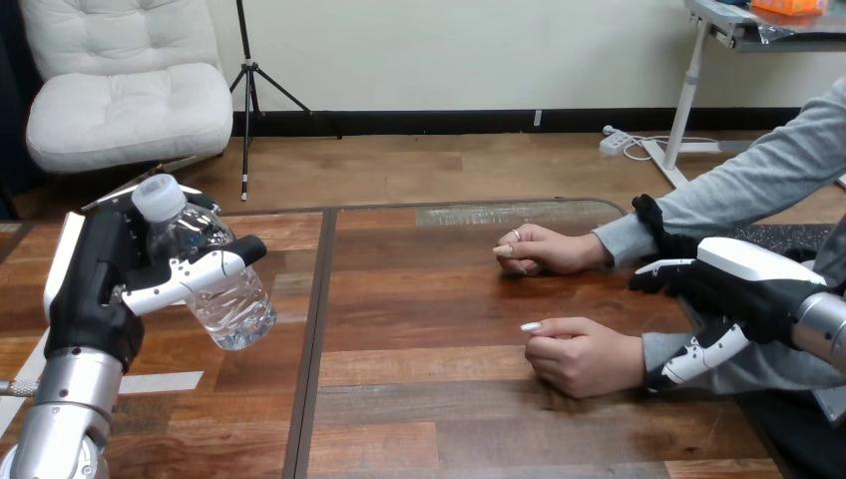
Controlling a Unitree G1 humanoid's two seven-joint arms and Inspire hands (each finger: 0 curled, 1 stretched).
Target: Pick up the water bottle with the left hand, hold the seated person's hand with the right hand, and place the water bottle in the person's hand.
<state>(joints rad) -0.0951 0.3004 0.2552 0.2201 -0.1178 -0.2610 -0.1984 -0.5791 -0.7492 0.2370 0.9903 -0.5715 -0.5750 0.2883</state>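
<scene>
A clear plastic water bottle (214, 279) with a white cap is lifted off the table at the left and leans to the left. My left hand (110, 284) is shut on it, thumb across its front. Near the table's middle, the person's two hands rest loosely closed on the wood, one farther (544, 249) and one nearer (584, 356). Both grey sleeves come in from the right. My right hand (743, 289) lies over the nearer forearm, just behind that wrist, against the sleeve. I cannot tell whether it grips the forearm.
The wooden table (429, 329) has a dark seam running front to back, just right of the bottle. A strip of white tape (160, 382) lies on the wood under my left arm. Bare wood separates the bottle from the person's hands.
</scene>
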